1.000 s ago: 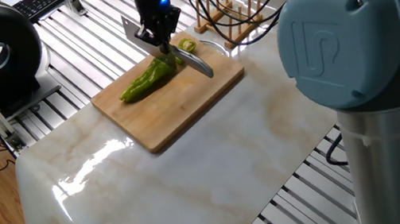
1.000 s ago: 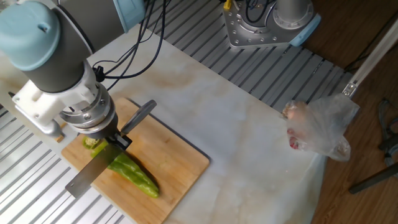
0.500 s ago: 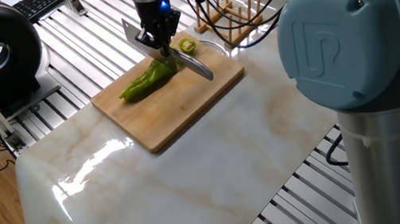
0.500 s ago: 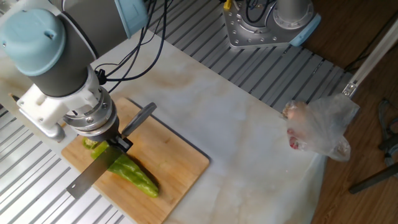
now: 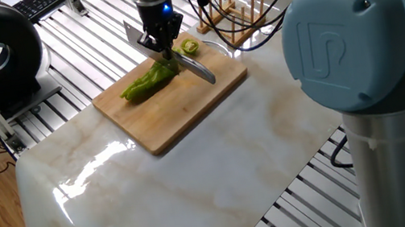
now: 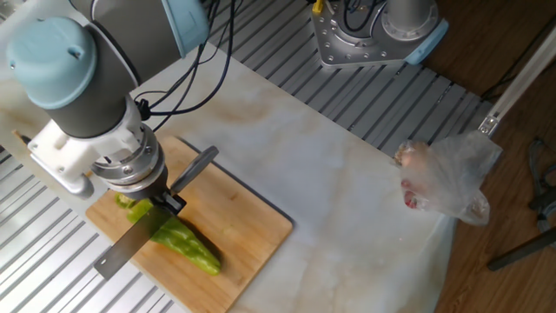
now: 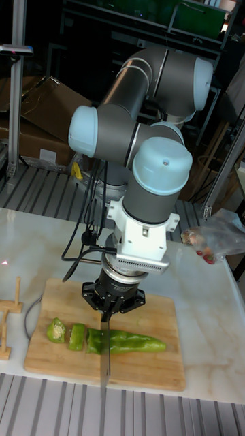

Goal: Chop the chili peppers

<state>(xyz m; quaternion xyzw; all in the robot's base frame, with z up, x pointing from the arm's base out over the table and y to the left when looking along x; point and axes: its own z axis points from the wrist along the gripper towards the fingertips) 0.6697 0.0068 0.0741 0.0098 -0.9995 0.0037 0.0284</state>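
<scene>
**Knife on the pepper at the cutting board**

Seen from the tall fixed view, the near edge of a marble-patterned tabletop (image 7: 204, 354) gives way to a wooden cutting board (image 7: 150, 371), on which a long, light-green chili pepper (image 7: 133, 343) lies lengthwise, its tapered tip pointing right. A knife (image 7: 105, 354) stands blade-down across the pepper near its thick left end, edge-on to this camera, its blade reaching toward the board's near edge. Just left of the blade sit cut pieces of chili (image 7: 68, 334), two chunks side by side on the board, apart from the main body.

Directly above the knife, the gripper (image 7: 109, 308) of the UR5 arm (image 7: 146, 204) is clamped on the knife, its black fingers closed around the part held between them. The other fixed view shows the knife handle (image 6: 193, 167) sticking out one side of the gripper (image 6: 161, 206) and the blade out the opposite side, across the pepper (image 6: 187, 245).

Farther back on the table, at the right, lies a clear plastic bag (image 7: 214, 238) with reddish items inside. At the board's left edge a small wooden rack (image 7: 8, 310) stands on the tabletop. Behind the arm, cardboard boxes (image 7: 30, 129) sit against a dark background.
</scene>
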